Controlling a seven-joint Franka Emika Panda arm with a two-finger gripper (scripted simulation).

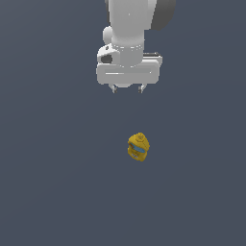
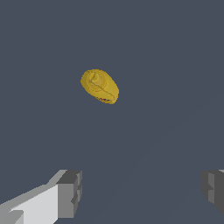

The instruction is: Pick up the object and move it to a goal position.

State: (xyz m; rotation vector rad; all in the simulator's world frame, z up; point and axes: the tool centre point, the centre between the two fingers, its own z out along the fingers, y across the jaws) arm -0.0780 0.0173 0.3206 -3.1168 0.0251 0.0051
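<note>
The small yellow squeeze bottle stands on the dark grey floor, seen from above, with a light blue label on its near side. In the wrist view it shows as a yellow oval seen cap-on. My gripper hangs above the floor, farther back than the bottle and slightly toward the exterior view's left. Its two fingers stand wide apart, with nothing between them. The bottle lies well away from the fingers and is not touched.
The white arm and wrist body fill the upper middle of the exterior view. A plain dark grey floor lies all around the bottle.
</note>
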